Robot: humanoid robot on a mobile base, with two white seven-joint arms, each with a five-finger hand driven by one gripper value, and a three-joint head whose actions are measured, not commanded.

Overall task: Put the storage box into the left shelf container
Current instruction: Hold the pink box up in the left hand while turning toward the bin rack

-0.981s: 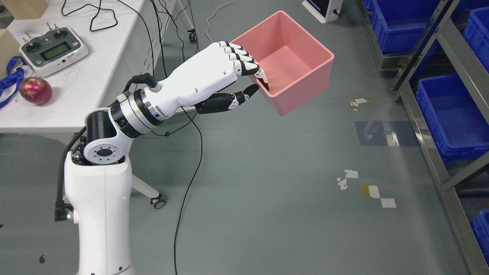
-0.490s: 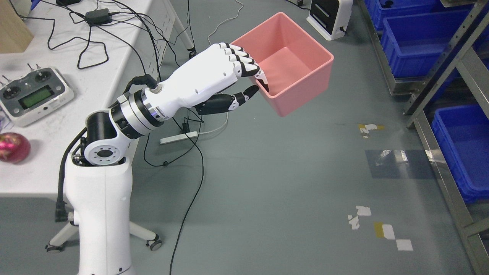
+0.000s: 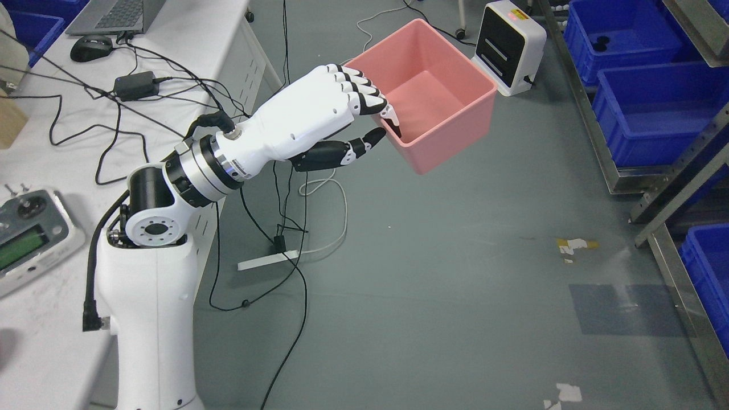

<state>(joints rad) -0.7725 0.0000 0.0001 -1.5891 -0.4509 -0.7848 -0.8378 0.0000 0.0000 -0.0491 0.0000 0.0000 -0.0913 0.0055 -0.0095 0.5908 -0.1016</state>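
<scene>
Above grey floor [image 3: 433, 273], empty pink storage box [image 3: 433, 85]

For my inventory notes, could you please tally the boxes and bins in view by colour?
Pink box, held in the left hand: 1
Blue bins on the shelf at right: at least 4
Blue bin at top left: 1
Total: at least 6
</scene>
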